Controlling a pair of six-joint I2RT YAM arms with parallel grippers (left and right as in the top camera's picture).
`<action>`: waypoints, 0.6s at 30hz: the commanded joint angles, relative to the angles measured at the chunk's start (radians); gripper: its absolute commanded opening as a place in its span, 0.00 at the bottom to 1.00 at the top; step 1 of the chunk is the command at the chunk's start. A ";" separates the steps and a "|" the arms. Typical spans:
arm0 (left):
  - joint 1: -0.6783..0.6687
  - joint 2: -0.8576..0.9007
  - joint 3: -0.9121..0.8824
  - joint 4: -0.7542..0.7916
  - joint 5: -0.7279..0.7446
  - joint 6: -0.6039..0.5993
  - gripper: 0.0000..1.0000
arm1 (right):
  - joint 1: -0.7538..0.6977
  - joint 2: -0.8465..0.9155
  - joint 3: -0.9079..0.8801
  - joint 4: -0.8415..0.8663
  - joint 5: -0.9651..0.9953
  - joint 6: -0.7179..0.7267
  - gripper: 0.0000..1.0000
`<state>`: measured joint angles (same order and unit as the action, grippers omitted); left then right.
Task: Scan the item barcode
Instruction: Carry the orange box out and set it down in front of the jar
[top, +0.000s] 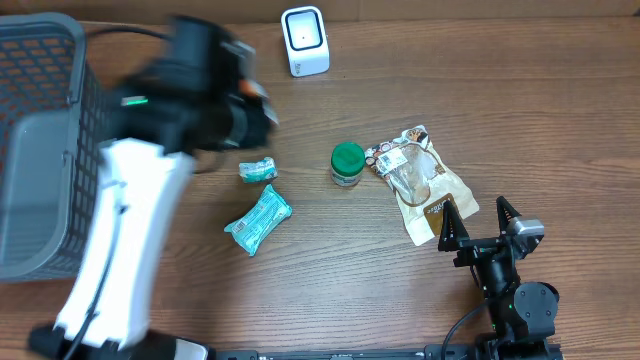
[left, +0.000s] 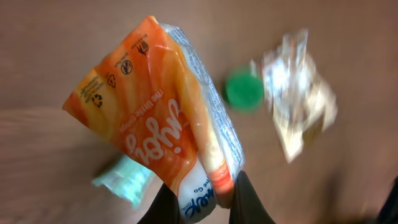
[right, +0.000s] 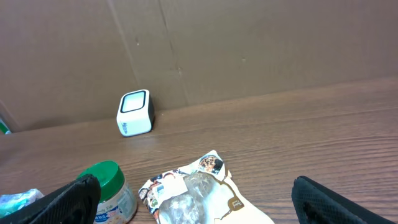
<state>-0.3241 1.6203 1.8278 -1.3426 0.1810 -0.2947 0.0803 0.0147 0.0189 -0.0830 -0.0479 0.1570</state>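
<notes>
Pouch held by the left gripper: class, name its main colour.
Orange pouch, white lettering; best in left wrist view.

Gray mesh basket (top: 50, 60) sits at the left edge of the desk (top: 330, 290). Green-lidded jar (top: 347, 164) stands upright mid-desk, with a clear snack bag (top: 425, 180) lying flat just beside it on the right. Two teal packets lie left of the jar: small one (top: 257, 170) near it, larger one (top: 258, 220) closer to the front, tilted. Cardboard wall (right: 249, 50) runs along the back.

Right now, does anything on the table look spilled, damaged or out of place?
Nothing stands out. The jar stands upright, lid on; the clear bag and larger teal packet lie flat; the scanner stands upright. The left fingers grip an orange pouch.
</notes>
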 joint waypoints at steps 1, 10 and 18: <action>-0.112 0.079 -0.085 0.013 -0.050 0.023 0.05 | 0.005 -0.012 -0.011 0.003 0.003 0.003 1.00; -0.301 0.298 -0.211 0.143 -0.051 -0.024 0.05 | 0.005 -0.012 -0.011 0.003 0.003 0.003 1.00; -0.343 0.364 -0.211 0.136 -0.051 -0.051 0.04 | 0.005 -0.012 -0.011 0.003 0.003 0.003 1.00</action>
<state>-0.6621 1.9812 1.6218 -1.2068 0.1413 -0.3195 0.0803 0.0147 0.0189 -0.0830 -0.0479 0.1566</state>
